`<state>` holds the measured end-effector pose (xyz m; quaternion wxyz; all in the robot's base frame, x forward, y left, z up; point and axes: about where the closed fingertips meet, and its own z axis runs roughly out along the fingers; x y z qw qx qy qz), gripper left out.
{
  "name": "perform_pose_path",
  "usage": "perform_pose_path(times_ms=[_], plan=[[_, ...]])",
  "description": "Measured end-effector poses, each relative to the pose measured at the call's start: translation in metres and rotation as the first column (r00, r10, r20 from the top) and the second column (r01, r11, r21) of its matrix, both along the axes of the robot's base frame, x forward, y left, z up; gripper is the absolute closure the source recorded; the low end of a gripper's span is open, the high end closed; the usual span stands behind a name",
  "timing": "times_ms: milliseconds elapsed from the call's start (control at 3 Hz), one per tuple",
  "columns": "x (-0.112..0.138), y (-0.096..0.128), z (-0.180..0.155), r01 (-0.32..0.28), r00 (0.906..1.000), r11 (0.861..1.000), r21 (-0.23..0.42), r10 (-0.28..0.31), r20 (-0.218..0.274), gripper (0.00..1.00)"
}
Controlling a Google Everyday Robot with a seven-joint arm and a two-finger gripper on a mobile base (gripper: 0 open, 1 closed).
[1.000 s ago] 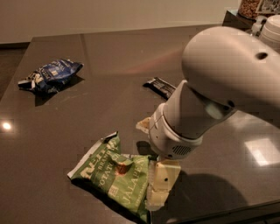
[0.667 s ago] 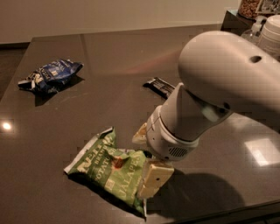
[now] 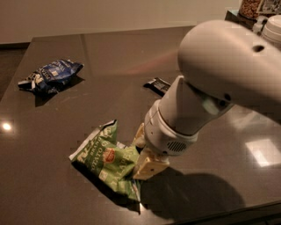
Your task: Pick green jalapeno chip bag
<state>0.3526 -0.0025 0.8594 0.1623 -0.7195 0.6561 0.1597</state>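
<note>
The green jalapeno chip bag (image 3: 106, 157) lies crumpled on the dark table (image 3: 114, 48), near its front edge. My gripper (image 3: 141, 149) comes down from the big white arm (image 3: 219, 74) onto the bag's right end. One cream finger (image 3: 139, 134) is behind the bag's edge and the other (image 3: 150, 165) is in front of it. They are closing on the bunched foil between them. The bag still rests on the table.
A blue chip bag (image 3: 52, 74) lies at the far left. A small black bar wrapper (image 3: 157, 84) lies behind the arm. Jars (image 3: 252, 6) stand at the back right corner. The table's front edge runs just below the green bag.
The two fingers have drawn closer together around the bag's right end. The bag has bunched up and its left part has shifted slightly right.
</note>
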Motion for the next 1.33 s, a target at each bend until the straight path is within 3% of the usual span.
perform_pose_path(times_ms=[333, 1000, 1333], plan=[[0.016, 0.002, 0.038, 0.001, 0.9998, 1.000, 0.029, -0.002, 0.019, 1.00], [0.038, 0.006, 0.107, -0.018, 0.9989, 0.991, 0.134, 0.012, 0.045, 1.00], [0.038, 0.006, 0.107, -0.018, 0.9989, 0.991, 0.134, 0.012, 0.045, 1.00]])
